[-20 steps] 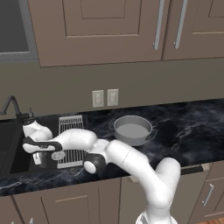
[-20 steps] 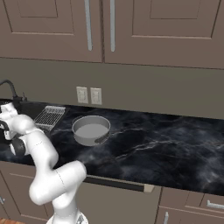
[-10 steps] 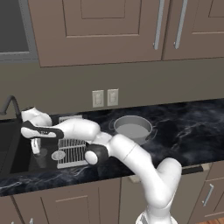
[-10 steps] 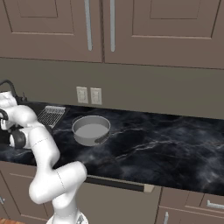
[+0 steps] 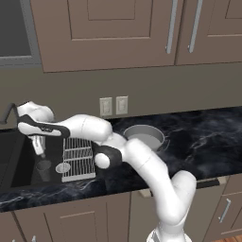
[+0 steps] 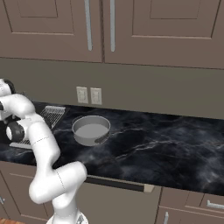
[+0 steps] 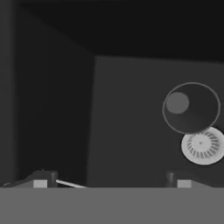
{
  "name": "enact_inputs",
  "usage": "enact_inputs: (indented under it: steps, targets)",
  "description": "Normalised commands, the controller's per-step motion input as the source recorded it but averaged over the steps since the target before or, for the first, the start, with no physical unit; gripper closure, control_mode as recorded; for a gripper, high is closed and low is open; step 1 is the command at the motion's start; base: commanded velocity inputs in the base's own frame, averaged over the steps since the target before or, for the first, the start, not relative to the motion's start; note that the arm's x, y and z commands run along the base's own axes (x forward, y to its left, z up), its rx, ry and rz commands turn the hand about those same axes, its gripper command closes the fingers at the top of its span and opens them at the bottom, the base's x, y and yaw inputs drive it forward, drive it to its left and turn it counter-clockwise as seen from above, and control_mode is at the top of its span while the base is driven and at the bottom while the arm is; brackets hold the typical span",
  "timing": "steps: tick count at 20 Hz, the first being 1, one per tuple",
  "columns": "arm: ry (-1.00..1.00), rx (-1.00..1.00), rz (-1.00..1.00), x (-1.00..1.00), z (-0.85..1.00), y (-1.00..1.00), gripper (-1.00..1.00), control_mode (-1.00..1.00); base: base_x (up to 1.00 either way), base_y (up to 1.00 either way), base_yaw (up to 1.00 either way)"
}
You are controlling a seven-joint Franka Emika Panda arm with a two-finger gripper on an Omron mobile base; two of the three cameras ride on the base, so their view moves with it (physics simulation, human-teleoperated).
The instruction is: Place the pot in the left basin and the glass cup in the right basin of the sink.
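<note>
Glass cup [image 5: 43,169] upright in the right basin [image 5: 28,176] beside the drain, jaws wide open above it, pot [image 5: 144,136] on the bench [image 5: 208,134].

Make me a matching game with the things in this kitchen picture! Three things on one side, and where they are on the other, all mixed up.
Things:
1. wide round grey metal pot
2. small see-through grey glass cup
3. white wire rack

Places:
A. standing on the basin floor beside the round drain
B. lying across one side of the black sink
C. sitting on the dark marble counter

Pairs: 1-C, 2-A, 3-B
</note>
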Motion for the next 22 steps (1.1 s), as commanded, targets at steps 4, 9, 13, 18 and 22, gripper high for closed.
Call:
enact_inputs:
  steps: [4,9,13,18,22]
  targets:
    - [-0.10,0.11,0.00,-0.59,0.39,-0.70,-1.00,-1.00,0.00,0.00,0.00]
    - [-0.13,0.07,0.00,-0.68,0.34,-0.68,-1.00,-1.00,0.00,0.00,0.00]
    - [-0.09,0.06,-0.04,-0.39,0.27,-0.70,-1.00,-1.00,0.00,0.00,0.00]
    - [-0.01,0.03,-0.06,-0.17,0.04,-0.69,-1.00,-1.00,0.00,0.00,0.00]
    - [0.00,0.03,0.00,-0.02,0.14,-0.66,-1.00,-1.00,0.00,0.00,0.00]
